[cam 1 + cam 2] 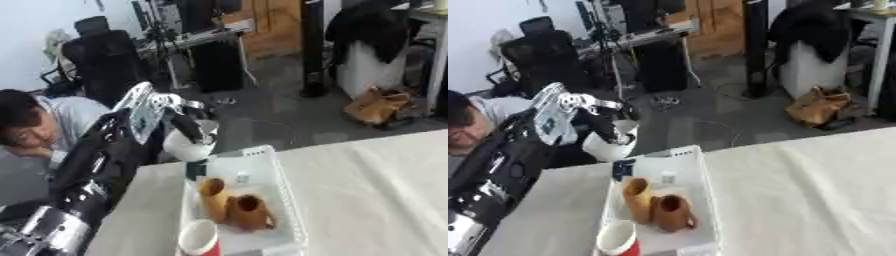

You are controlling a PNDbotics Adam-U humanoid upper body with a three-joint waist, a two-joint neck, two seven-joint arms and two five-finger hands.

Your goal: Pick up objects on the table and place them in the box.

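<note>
Left eye view: left robot hand curled round a white cup, held over the far end of the white box. Box on worktop holds two brown, probably ceramic, mugs and a red cup.

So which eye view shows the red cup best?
The right eye view: the red cup shows its white inside and more of its red wall in the white basket. The left eye view cuts its lower part off at the bottom edge.
</note>
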